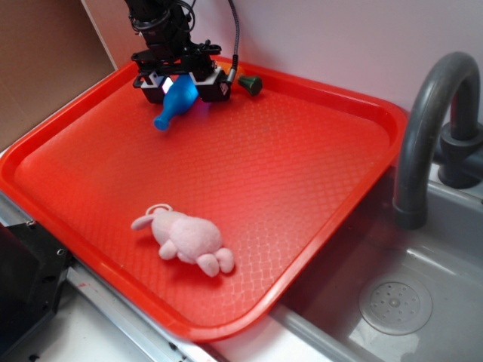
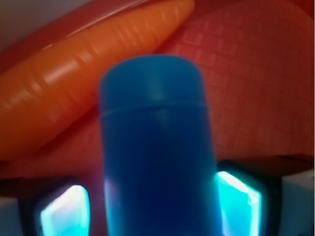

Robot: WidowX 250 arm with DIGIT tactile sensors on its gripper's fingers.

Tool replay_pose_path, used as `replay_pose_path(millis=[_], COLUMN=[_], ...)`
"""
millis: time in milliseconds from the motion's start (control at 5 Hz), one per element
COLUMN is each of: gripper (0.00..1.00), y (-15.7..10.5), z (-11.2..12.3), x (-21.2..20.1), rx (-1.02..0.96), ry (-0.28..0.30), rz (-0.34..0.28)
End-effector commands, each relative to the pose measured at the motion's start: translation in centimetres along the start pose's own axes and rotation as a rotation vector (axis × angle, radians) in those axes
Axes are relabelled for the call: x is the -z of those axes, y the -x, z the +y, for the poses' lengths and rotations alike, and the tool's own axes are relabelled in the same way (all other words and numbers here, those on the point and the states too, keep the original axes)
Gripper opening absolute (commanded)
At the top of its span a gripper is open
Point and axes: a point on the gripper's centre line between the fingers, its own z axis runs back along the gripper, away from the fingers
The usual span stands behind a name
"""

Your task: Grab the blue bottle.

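The blue bottle (image 1: pixel 175 103) lies on the red tray (image 1: pixel 302 151) near its far left corner, narrow neck pointing toward the front left. My gripper (image 1: pixel 183 89) is lowered over its rounded body with one finger on each side. In the wrist view the blue bottle (image 2: pixel 155 147) fills the space in my gripper (image 2: pixel 152 206). The right pad (image 2: pixel 238 201) is against the bottle's side. A thin strip of tray shows between the bottle and the left pad (image 2: pixel 64 211). The jaws stand open around it.
An orange carrot (image 2: pixel 74 83) lies just beyond the bottle along the tray's far rim; its dark green top (image 1: pixel 250 84) sticks out right of the gripper. A pink plush toy (image 1: pixel 189 240) lies near the tray's front. A grey faucet (image 1: pixel 426 128) and sink (image 1: pixel 392 302) are to the right.
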Motion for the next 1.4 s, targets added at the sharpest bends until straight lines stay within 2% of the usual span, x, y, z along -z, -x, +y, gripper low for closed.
replay_pose_path(millis=[0,200,400,600,800,1000,1200], gripper=[0.00,0.00,0.00,0.00,0.00,0.00,0.00], y=[1.0,1.8,3.9,6.9,10.6,13.5,13.1], z=[-1.1,-1.8,-3.1,-4.3,-4.7,-3.4,-2.4], x=[-2.8,-4.8,-10.2,-14.7,-19.0,-22.7,-22.6], rx=[0.073,0.132,0.268,0.396,0.488,0.583,0.645], ry=[-0.078,-0.076,-0.019,0.069,0.128,0.192,0.199], rz=[-0.042,-0.026,0.015,0.043,0.036,0.071,0.129])
